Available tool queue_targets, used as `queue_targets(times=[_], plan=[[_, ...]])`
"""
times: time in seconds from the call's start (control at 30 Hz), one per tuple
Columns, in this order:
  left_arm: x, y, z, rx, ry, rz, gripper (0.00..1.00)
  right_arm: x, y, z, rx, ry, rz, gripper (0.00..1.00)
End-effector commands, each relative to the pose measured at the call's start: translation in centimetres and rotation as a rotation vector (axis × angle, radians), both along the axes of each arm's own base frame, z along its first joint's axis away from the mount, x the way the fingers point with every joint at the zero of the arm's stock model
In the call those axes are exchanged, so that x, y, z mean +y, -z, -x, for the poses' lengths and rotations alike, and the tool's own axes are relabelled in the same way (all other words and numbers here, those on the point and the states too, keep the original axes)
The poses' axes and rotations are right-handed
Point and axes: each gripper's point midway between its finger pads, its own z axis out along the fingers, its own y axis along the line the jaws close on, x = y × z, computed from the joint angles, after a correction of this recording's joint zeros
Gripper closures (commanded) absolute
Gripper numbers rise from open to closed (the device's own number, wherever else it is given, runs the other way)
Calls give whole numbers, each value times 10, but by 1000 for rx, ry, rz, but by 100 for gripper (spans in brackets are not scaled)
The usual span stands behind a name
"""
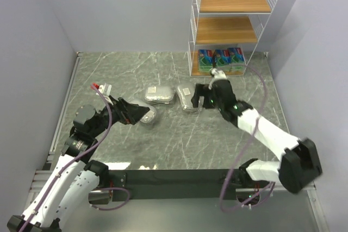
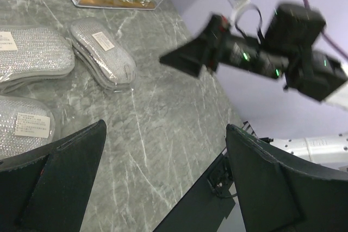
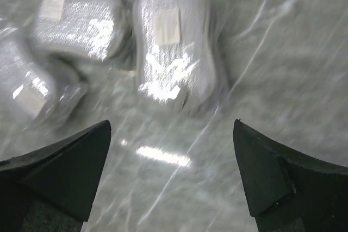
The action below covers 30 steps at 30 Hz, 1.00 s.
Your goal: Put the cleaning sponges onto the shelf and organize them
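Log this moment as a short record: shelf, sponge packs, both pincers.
shelf: top and middle tiers show no packs
green packs: on the bottom tier
silver packs: three, lying on the table
left pincer: open, holding nothing, by the leftmost silver pack
right pincer: open, holding nothing, over the rightmost silver pack
still to shelve: the silver packs

A counter (image 1: 163, 74) of grey-green marble pattern with pale veins is closed in by plain lavender-grey walls: a left wall (image 1: 32, 52), a back wall (image 1: 130, 9), a right wall (image 1: 318, 36). A metal rail (image 1: 64, 107) lines its left edge and a black strip (image 1: 174, 177) its near edge. Light leaves a bright glare (image 3: 163, 156) on the surface.
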Motion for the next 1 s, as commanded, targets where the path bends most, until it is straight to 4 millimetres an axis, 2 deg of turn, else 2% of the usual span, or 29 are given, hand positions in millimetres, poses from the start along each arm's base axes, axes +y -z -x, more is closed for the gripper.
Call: queue_targets(times=[0.0, 0.1, 0.17, 0.2, 0.3, 0.43, 0.63, 0.77, 0.93, 0.97], plan=[[-2, -8, 2, -36, 14, 17, 1, 21, -30, 13, -65, 59, -345, 0], [-2, -9, 3, -41, 17, 22, 1, 19, -17, 12, 12, 153, -399, 0], [-2, -10, 3, -42, 16, 21, 1, 22, 1, 17, 98, 215, -465, 0], [-2, -10, 2, -40, 13, 19, 1, 26, 0, 15, 107, 226, -507, 0], [-2, -10, 4, -42, 15, 25, 1, 36, 22, 15, 240, 303, -591, 0], [1, -11, 5, -43, 2, 18, 1, 41, 39, 14, 359, 425, -701, 0], [3, -12, 7, -50, -1, 11, 1, 28, 59, 12, 417, 594, -743, 0], [0, -12, 7, -48, 11, 21, 1, 19, 82, 14, 474, 689, -749, 1], [1, -12, 7, -45, 8, 16, 1, 22, 112, 16, 546, 729, -735, 2], [1, -11, 8, -43, 7, 14, 1, 24, 113, 14, 543, 723, -745, 4]])
